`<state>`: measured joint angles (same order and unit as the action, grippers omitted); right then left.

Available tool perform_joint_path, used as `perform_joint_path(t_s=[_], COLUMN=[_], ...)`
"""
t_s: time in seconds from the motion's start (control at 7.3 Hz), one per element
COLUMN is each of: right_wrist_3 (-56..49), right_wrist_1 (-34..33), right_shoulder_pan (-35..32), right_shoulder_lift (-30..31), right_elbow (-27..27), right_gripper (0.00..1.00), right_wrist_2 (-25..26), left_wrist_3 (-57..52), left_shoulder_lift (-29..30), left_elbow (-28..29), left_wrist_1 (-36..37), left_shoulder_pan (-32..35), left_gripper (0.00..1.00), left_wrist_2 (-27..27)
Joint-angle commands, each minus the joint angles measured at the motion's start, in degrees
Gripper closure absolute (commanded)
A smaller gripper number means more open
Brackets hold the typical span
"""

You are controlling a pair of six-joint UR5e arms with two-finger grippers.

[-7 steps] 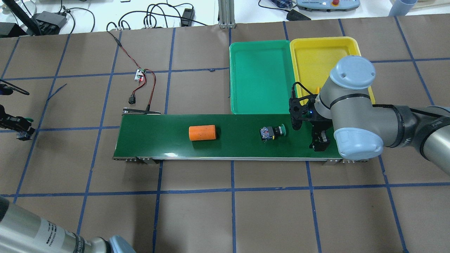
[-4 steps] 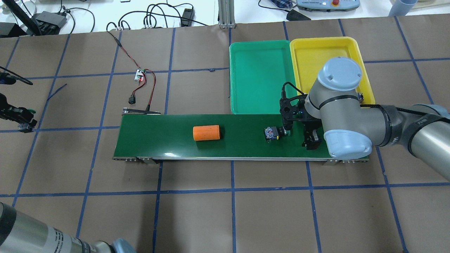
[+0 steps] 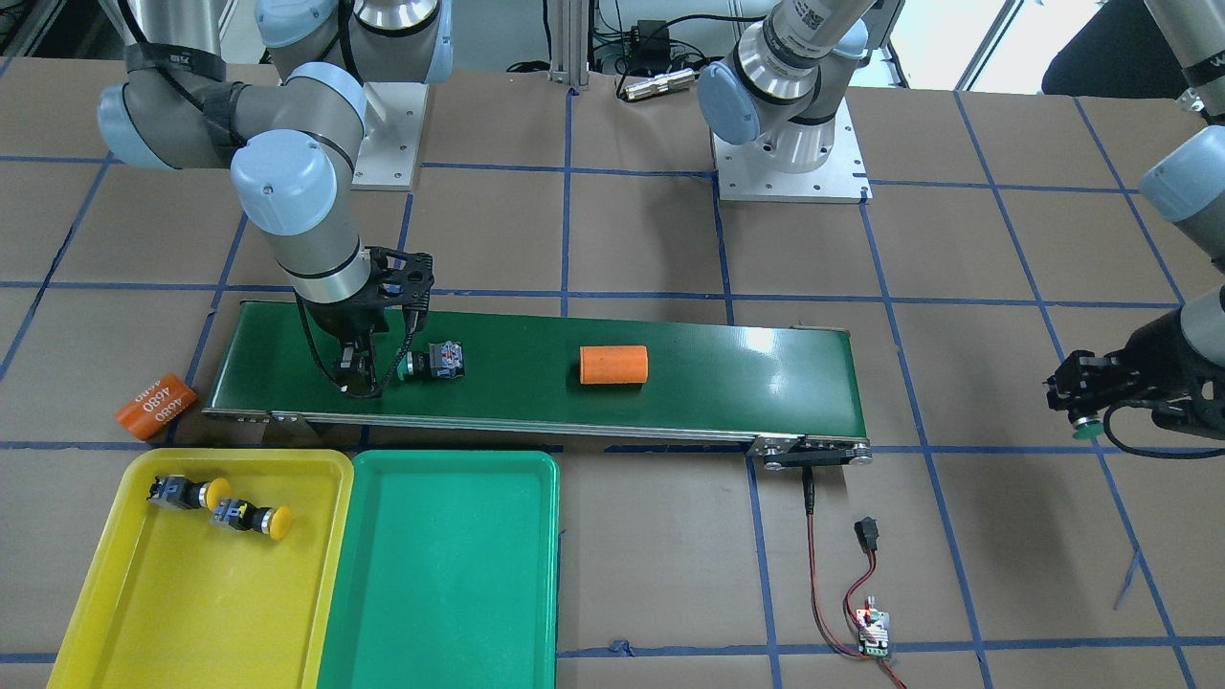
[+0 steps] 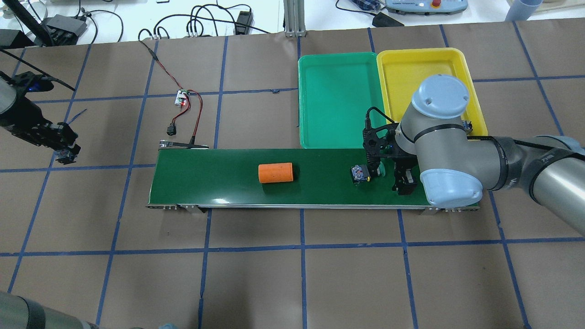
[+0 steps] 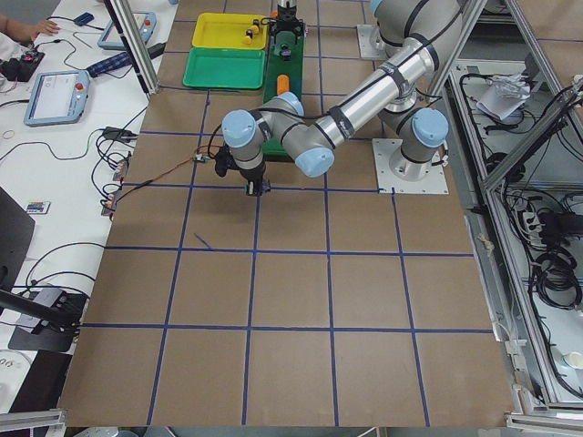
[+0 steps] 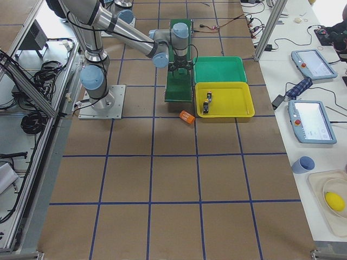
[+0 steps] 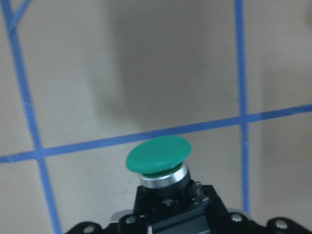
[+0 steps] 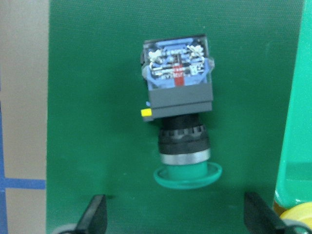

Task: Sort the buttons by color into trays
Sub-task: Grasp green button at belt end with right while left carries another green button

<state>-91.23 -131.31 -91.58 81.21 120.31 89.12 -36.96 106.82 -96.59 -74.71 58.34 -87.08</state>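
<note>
Front-facing view: the belt button (image 3: pixel 435 362) lies on its side on the conveyor belt (image 3: pixel 727 383). Its green cap points at the right hand (image 3: pixel 359 371), which hangs low just beside it. Two yellow buttons (image 3: pixel 187 493) (image 3: pixel 251 517) lie in the yellow tray (image 3: pixel 115 612), and none shows in the green tray (image 3: pixel 440 593). Well beyond the belt's other end, the left hand (image 3: pixel 1081 402) is closed on a second green button (image 3: pixel 1084 431).

Overhead view: the belt button sits near the right end of the belt, well apart from the orange cylinder (image 4: pixel 275 172) at mid-belt.

Side views: everything is too small to add much.

Left wrist view: the held button's cap juts out over the table, its body clamped in the hand.

Right wrist view: the right hand is open, with its fingertips (image 8: pixel 95 214) spread wide to either side of the cap. I judge the button light and rigid. The domed cap looks smooth and would likely slip. The end with the exposed contacts looks delicate. The squared grey body offers flat sides, so I would take hold there.
</note>
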Motion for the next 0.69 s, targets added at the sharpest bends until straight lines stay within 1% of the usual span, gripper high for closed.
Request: perform_joint_path(t_s=[0.0, 0.14, 0.27, 0.41, 0.55], right_wrist_3=[0.0, 0.0, 0.0, 0.0, 0.0], right_wrist_1=[0.0, 0.0, 0.0, 0.0, 0.0], right_shoulder_pan=[0.0, 0.0, 0.0, 0.0, 0.0], right_shoulder_lift=[-0.1, -0.1, -0.1, -0.2, -0.2], right_elbow=[0.0, 0.0, -0.1, 0.0, 0.0], right_gripper=[0.00, 0.00, 0.00, 0.00, 0.00], right_wrist_2=[-0.1, -0.1, -0.1, -0.1, 0.0], left_wrist_3=[16.4, 24.6, 35.7, 46.8, 55.5], left_shoulder_lift=[-4.1, -6.2, -7.7, -8.3, -8.5], left_elbow=[-3.5, -6.7, -9.3, -9.9, -10.1], left_wrist_1=[-0.9, -0.8, 0.1, 0.4, 0.4], left_shoulder_pan=[6.6, 10.4, 14.4, 18.5, 22.7], left_gripper=[1.00, 1.00, 1.00, 1.00, 1.00], left_wrist_2=[0.5, 2.4, 2.5, 2.5, 2.5])
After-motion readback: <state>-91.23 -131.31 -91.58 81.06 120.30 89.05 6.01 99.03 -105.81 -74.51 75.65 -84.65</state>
